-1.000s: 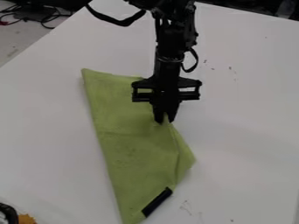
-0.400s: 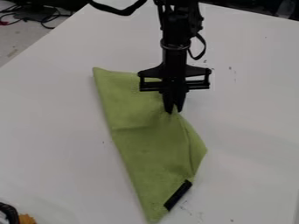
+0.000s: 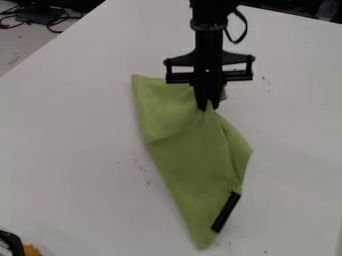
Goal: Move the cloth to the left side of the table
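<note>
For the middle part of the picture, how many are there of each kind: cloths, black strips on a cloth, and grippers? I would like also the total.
Green cloth: 1
Black strip near the lower end of the cloth: 1
Gripper: 1
Total: 3

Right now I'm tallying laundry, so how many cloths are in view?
1. The green cloth is on the white table, its upper part pinched in the gripper. Another could be hidden under it.
</note>
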Tool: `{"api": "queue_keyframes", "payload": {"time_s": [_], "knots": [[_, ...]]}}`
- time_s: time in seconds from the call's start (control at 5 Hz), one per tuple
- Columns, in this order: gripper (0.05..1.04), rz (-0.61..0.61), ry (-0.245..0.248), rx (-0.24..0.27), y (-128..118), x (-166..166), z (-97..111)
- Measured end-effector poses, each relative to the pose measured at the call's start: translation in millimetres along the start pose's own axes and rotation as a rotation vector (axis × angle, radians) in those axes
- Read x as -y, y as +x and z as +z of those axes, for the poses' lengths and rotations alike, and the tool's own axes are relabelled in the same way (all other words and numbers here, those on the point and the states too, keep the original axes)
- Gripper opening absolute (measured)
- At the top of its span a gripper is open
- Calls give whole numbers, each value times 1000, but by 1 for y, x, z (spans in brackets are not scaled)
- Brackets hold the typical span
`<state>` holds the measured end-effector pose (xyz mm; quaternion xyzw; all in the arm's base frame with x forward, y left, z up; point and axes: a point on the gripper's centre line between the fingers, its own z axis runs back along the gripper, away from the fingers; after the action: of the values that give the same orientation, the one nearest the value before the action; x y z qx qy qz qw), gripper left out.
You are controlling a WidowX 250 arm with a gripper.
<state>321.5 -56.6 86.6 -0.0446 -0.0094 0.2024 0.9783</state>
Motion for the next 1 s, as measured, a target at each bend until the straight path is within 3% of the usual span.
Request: {"api": "queue_keyframes", "payload": {"time_s": [0.2, 0.4, 0.6, 0.8, 1.0], "knots": [[62, 9, -57, 54, -6, -22, 21], [62, 7, -179, 89, -9, -47, 35], [62, 6, -236, 70, -10, -76, 26], [62, -15, -267, 62, -6, -100, 17], [62, -1, -257, 38, -3, -124, 8]]}}
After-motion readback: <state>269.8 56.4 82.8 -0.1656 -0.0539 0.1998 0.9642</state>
